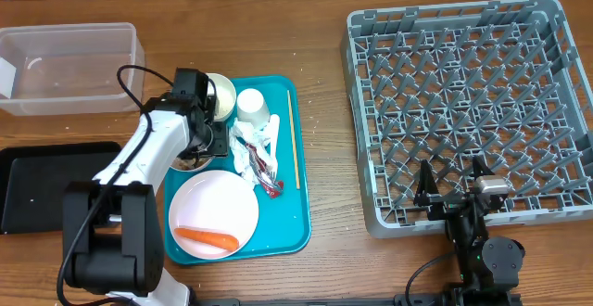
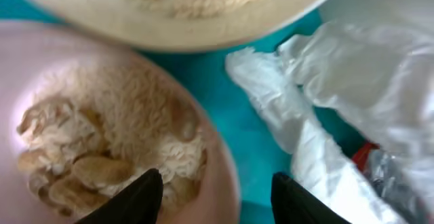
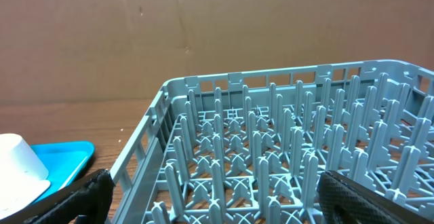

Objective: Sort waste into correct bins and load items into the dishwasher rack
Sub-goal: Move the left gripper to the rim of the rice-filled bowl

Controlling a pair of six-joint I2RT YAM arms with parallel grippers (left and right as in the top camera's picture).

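My left gripper is open over the teal tray. In the left wrist view its fingers straddle the rim of a pink bowl holding beige food scraps: one finger inside, one outside. A cream bowl with scraps lies just beyond it. A crumpled white wrapper lies to the right. A white cup, a chopstick and a pink plate with a carrot are on the tray. My right gripper is open at the front edge of the grey rack.
A clear plastic bin stands at the back left. A black bin lies at the left edge. The right wrist view shows the rack's pegs, the white cup and a corner of the tray.
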